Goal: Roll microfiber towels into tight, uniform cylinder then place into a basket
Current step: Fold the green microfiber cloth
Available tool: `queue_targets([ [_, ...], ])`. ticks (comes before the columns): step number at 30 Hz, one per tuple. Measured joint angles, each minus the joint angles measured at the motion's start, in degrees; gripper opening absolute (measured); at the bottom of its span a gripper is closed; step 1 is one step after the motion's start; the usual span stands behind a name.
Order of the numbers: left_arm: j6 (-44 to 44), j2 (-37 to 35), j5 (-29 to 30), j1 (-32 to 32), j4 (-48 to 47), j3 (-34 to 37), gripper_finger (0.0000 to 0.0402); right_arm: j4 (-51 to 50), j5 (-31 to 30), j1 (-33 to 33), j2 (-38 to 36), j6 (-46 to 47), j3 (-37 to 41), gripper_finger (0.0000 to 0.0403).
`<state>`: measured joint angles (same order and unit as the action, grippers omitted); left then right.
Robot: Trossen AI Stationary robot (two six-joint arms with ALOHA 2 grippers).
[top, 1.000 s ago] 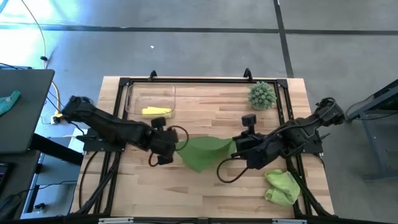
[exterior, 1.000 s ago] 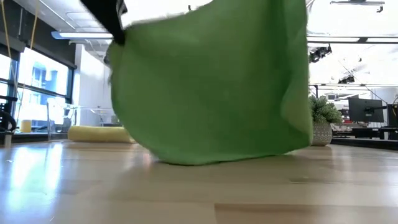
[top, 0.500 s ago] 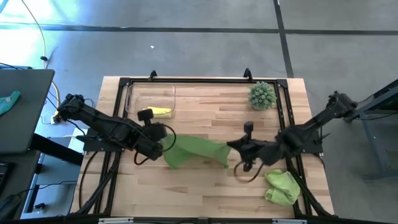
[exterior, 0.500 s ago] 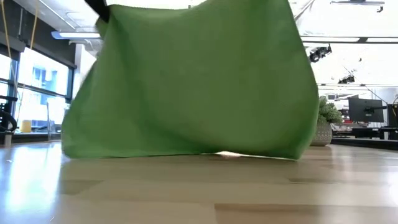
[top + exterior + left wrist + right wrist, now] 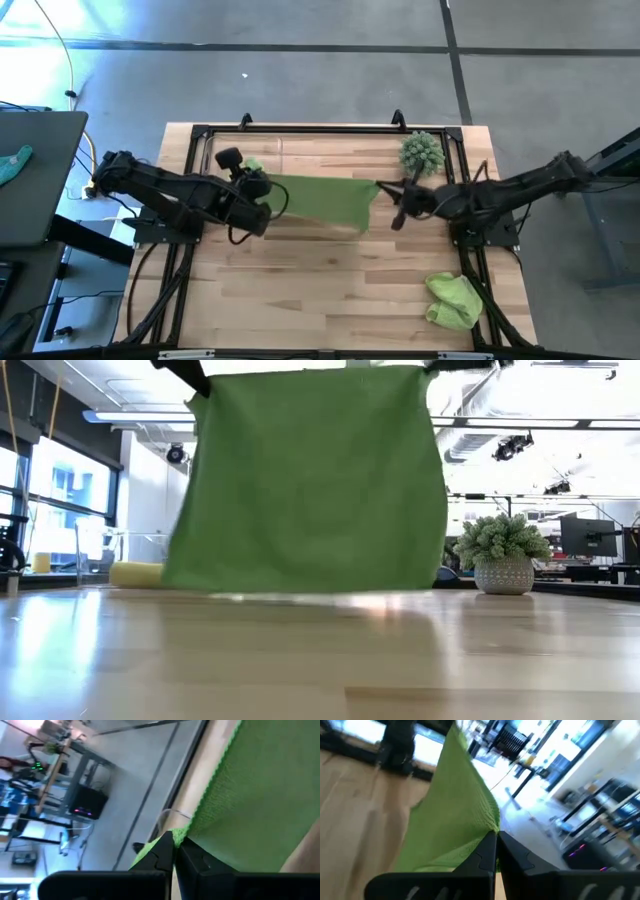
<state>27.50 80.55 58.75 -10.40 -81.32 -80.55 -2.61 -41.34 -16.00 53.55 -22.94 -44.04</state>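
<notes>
A light green microfiber towel (image 5: 320,200) hangs spread as a flat sheet between my two grippers, over the table's middle. My left gripper (image 5: 264,186) is shut on its upper left corner and my right gripper (image 5: 384,190) on its upper right corner. In the low view the towel's lower edge (image 5: 300,590) hangs at or just above the wood; which, I cannot tell. A pale yellow rolled towel (image 5: 135,573) lies in the clear basket (image 5: 222,158) at the far left. A second light green towel (image 5: 452,300) lies crumpled at the near right. My left gripper pinches the towel's upper left corner (image 5: 186,836) between its two shut fingers, coming in from the table's left and slanting down. The top edge runs taut away from it and the sheet hangs below. My right gripper pinches the towel's upper right corner (image 5: 487,827) between its two shut fingers, coming in nearly level from the table's right. The cloth stretches away from the fingertips, flat and taut along the top edge, and hangs down from there.
A spiky green plant in a pale pot (image 5: 421,153) stands at the far right, close behind my right gripper. The black frame rail (image 5: 330,130) runs along the table's far edge. Bare wood (image 5: 320,290) lies in front of the hanging towel.
Both grippers have carried the towel toward the table's far edge and drawn apart. The towel, slack and bunched between them a second ago, is now pulled out into a flat sheet with a taut top edge. Both grippers stay shut on its corners.
</notes>
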Motion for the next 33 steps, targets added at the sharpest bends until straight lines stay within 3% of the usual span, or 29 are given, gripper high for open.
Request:
queue_targets([
  [5, 0.26, 0.0, -0.58, 0.96, 0.27, -1.45, 0.0, -9.38, 9.65, 1.63, 0.22, 2.23, -7.43, 0.0],
  [8, 4.34, 0.0, -7.28, 0.16, 0.35, -1.36, 0.0, -16.17, 16.51, 1.56, 1.09, 11.22, -8.77, 0.0],
  [12, 10.26, 0.52, -19.11, -1.87, 5.92, 2.85, 0.0, -20.57, 18.25, -1.01, 4.13, 21.55, -3.95, 0.0],
  [20, 11.23, 6.64, -36.62, -8.98, 24.37, 14.43, 0.0, -5.99, 24.7, -8.44, 12.53, 35.05, 8.63, 0.0],
  [25, 13.29, 11.35, -41.28, -12.99, 29.54, 14.62, 0.0, 1.31, 30.28, -11.0, 18.15, 42.42, 10.48, 0.0],
  [33, 12.38, 15.43, -55.97, -15.33, 37.6, 14.63, 0.0, 9.26, 39.27, -14.67, 25.55, 51.27, 10.47, 0.0],
])
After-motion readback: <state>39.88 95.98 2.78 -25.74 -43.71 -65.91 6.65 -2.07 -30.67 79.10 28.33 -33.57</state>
